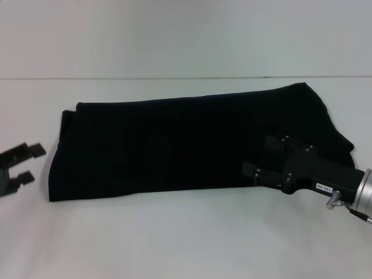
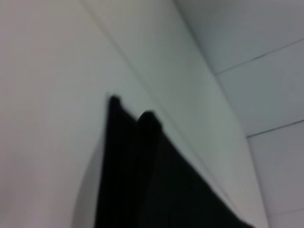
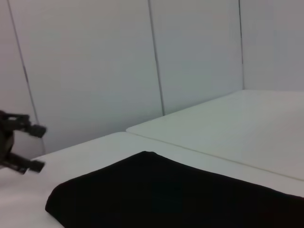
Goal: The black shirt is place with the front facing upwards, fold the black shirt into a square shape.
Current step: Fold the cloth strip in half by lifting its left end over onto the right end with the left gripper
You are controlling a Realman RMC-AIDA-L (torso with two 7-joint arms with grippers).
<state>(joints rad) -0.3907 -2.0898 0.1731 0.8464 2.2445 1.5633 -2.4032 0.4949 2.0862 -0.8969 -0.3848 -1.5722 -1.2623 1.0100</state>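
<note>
Black shirt lies folded into a long band on the white worktop

Right gripper (image 1: 253, 172) sits over the near right part of the black shirt (image 1: 174, 148), reaching in from the lower right of the head view. Its two black fingers point toward the robot's left and show a gap between them, so the jaws stand open, with nothing seen held between them. Whether the fingertips touch the cloth cannot be told, as black lies on black. Behind the fingers a black body with a small white label joins a silver wrist at the right edge.

Around it, the shirt forms one long dark strip running from the robot's left to its right, the right end rising farther away and a little wider, with a sloping edge. No lettering or label shows on the upper face. In the right wrist view the shirt (image 3: 180, 199) fills the foreground, with its rounded folded end toward the other arm. In the left wrist view the shirt (image 2: 152, 185) shows a layered folded edge.

Left gripper (image 1: 21, 164) is in the air just to the left of the shirt's left end, at the left edge of the worktop (image 1: 186, 238), its two fingers spread open and empty; it also shows far off in the right wrist view (image 3: 23, 147).
</note>
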